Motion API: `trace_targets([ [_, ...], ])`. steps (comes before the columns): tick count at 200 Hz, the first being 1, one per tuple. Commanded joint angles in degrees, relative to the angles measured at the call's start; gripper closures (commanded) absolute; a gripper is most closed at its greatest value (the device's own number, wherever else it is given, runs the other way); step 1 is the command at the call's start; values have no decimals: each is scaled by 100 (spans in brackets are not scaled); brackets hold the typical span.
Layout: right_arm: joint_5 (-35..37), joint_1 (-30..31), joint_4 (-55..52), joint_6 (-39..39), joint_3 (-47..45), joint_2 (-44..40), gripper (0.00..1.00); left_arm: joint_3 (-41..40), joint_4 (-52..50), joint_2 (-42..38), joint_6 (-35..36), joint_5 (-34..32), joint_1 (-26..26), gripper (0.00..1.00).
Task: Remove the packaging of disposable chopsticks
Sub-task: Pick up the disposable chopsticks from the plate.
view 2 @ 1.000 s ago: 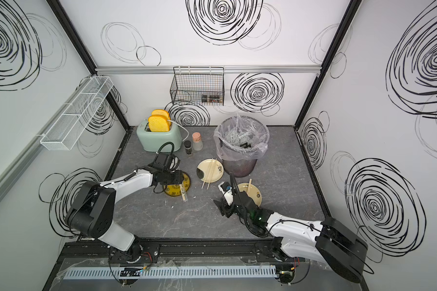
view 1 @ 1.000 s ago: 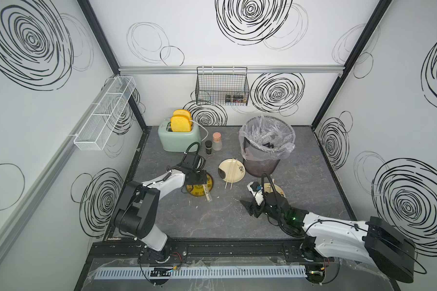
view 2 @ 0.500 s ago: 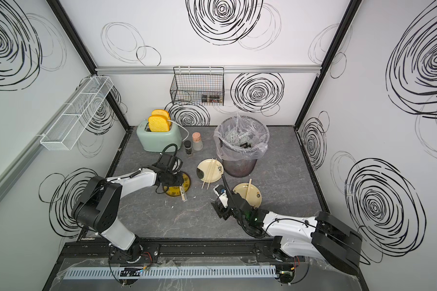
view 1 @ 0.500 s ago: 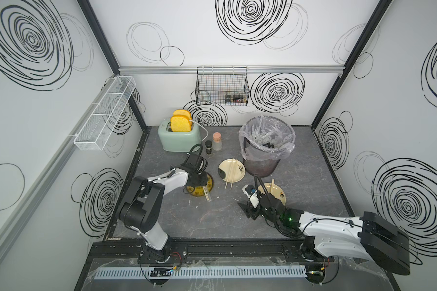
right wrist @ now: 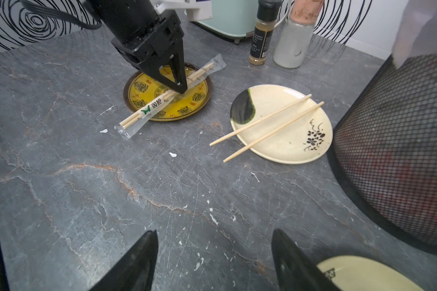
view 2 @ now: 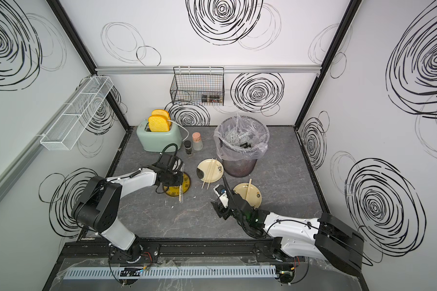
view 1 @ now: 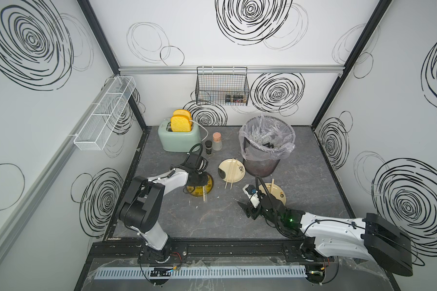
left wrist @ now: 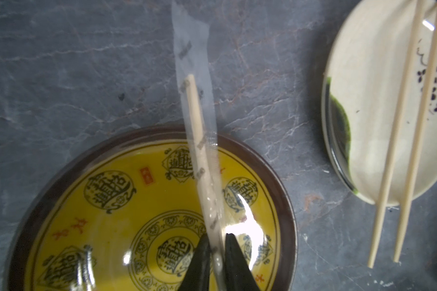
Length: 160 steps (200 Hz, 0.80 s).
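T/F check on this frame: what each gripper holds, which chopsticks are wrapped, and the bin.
1. The left gripper is clamped on the wrapped chopsticks lying across the yellow plate. True.
2. The right gripper holds a sleeve. False: its jaws stand open and empty above the table.
3. The chopsticks on the flower-print cream plate are wrapped. False: that pair lies bare across the plate.
4. The mesh bin has a clear liner. True.
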Motion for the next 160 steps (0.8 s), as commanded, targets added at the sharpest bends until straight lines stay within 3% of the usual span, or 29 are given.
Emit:
trace_targets([
  [1, 80, 34, 206, 21, -129, -237, 25, 83, 5, -6, -32, 124, 67, 87],
  [38, 251, 23, -14, 59, -99, -431, 29, -1, 188, -288, -57, 345, 99, 95],
  [42, 234, 23, -13, 71, -98, -459, 30, -35, 241, -360, -71, 388, 97, 100],
  [63, -129, -33, 29, 151, -90, -607, 29, -233, 539, -926, -179, 554, 105, 100],
  [104, -987, -395, -354, 507, 398, -1074, 26, -865, 2657, -2677, -785, 1086, -316, 100],
  [129, -2019, -1107, -437, 781, 824, -1273, 24, -301, 3386, -2721, -1169, 1449, -603, 100],
  [160, -3966, -2141, -252, 1462, 1476, -1182, 22, -203, 4794, -2774, -1853, 1869, -1059, 100],
])
